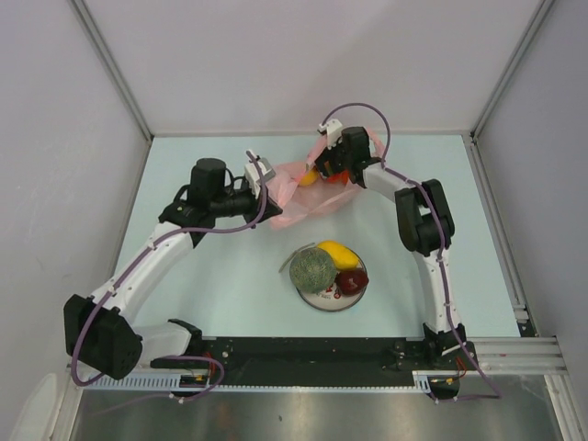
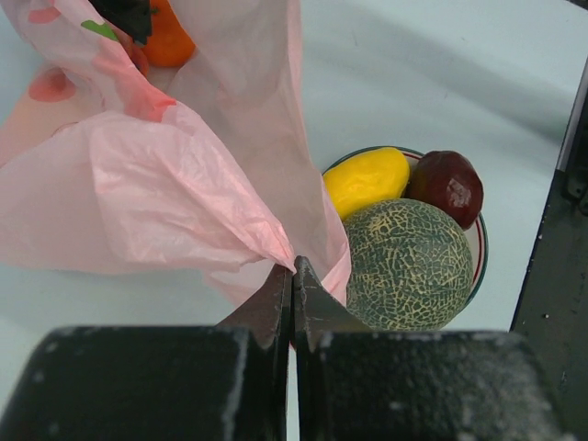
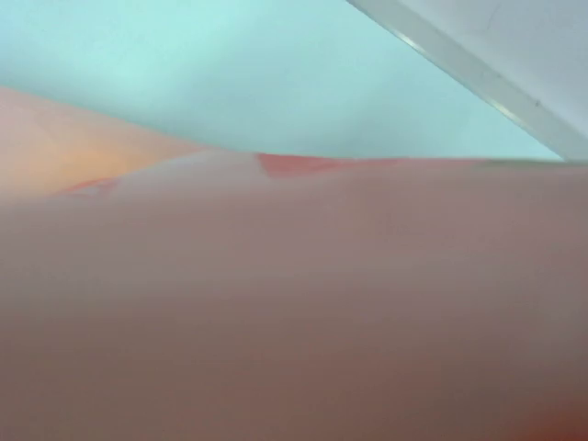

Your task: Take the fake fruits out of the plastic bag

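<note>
Pale teal tabletop; plain grey-white walls three sides; aluminium frame rails.

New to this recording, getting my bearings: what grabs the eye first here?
The crinkly translucent pink plastic bag lies far-centre on the table, its edge pinched in the shut left gripper. Nearer, a round white plate carries a grey-green netted melon, a yellow oval fruit and a dark red piece.

The plastic bag fills the right wrist view as a pink blur. From above, the right end effector has its tips buried in the bag, its spread unreadable. Inside the bag, an orange ball is cut off by the picture's edge.
</note>
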Available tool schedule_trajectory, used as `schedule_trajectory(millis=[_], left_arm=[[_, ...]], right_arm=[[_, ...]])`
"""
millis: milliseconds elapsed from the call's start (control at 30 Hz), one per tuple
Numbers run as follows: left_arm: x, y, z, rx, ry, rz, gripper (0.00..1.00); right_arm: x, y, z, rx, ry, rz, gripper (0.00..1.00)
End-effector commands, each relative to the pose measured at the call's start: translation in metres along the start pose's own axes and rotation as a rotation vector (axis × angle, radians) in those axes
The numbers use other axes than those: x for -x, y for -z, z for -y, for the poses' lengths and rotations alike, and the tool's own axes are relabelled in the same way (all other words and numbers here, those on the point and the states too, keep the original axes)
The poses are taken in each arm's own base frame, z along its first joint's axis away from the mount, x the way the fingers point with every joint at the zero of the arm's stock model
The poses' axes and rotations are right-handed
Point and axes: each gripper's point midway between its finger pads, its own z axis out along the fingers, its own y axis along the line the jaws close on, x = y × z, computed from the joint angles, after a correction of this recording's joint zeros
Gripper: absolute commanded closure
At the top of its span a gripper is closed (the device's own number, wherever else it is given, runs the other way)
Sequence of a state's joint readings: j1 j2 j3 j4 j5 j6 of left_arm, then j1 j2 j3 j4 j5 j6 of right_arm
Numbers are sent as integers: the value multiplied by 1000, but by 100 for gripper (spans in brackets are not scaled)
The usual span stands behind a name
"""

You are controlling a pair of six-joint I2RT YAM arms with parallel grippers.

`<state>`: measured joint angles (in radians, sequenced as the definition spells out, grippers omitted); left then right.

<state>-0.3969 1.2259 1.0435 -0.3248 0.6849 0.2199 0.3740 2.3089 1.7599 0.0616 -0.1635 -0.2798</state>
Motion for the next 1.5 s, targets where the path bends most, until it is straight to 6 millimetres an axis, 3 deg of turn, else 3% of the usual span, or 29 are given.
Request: schedule_trajectory(millis=[0, 167, 300, 333, 400, 467, 533, 567, 633, 700, 767, 800, 900, 967, 1033, 1067, 1100, 1133, 1167, 1233, 1300, 1467], left_arm=[[19, 5, -4, 9, -54, 23, 100], [19, 3, -7, 16, -59, 23, 100], [18, 2, -8, 20, -55, 26, 100], [19, 3, -9, 22, -56, 30, 100], [18, 3, -9, 28, -48, 34, 100], [17, 1, -9, 28, -34, 46, 100], [19, -1, -9, 27, -24, 66, 100], [18, -1, -9, 27, -5, 68, 100], [22, -2, -9, 23, -3, 85, 100], [25, -4, -10, 27, -2, 96, 100], [31, -3, -11, 27, 2, 114, 100], [33, -4, -11, 26, 0, 118, 100], [40, -2, -10, 28, 6, 140, 100], [43, 1, -9, 36, 3, 150, 100], [38, 2, -9, 45, 0, 146, 100], [39, 4, -8, 51, -7, 151, 100], [37, 5, -8, 54, -8, 149, 100], [33, 5, -7, 55, -10, 142, 100], [34, 7, -6, 57, -15, 149, 100], [30, 7, -5, 57, -13, 144, 100], [30, 7, -5, 54, -12, 145, 100], [29, 8, -4, 57, -9, 149, 100]], right_arm=[[0, -1, 15, -30, -71, -35, 0], [-15, 5, 8, -25, -97, -77, 0], [-13, 12, 4, -5, -84, -77, 20], [-1, 18, 3, 1, -74, -58, 23], [5, 28, 2, 13, -71, -54, 28], [29, 48, 3, 21, -68, -7, 30], [29, 61, -1, 40, -73, -10, 31], [45, 77, -2, 46, -62, 13, 32], [49, 93, -14, 102, -63, 18, 33], [68, 118, -26, 160, -49, 59, 33], [63, 133, -40, 224, -52, 38, 34], [74, 148, -51, 272, -37, 61, 34], [74, 177, -73, 368, -32, 45, 36], [64, 194, -84, 410, -35, 12, 37], [71, 219, -97, 467, 7, 40, 40], [56, 227, -106, 491, 12, 7, 41], [54, 235, -112, 504, 39, 7, 42], [58, 251, -125, 526, 86, 29, 43], [43, 259, -133, 549, 133, 7, 43], [42, 280, -152, 578, 212, 32, 44], [17, 290, -167, 618, 300, 4, 45], [-17, 333, -216, 727, 529, 26, 48]])
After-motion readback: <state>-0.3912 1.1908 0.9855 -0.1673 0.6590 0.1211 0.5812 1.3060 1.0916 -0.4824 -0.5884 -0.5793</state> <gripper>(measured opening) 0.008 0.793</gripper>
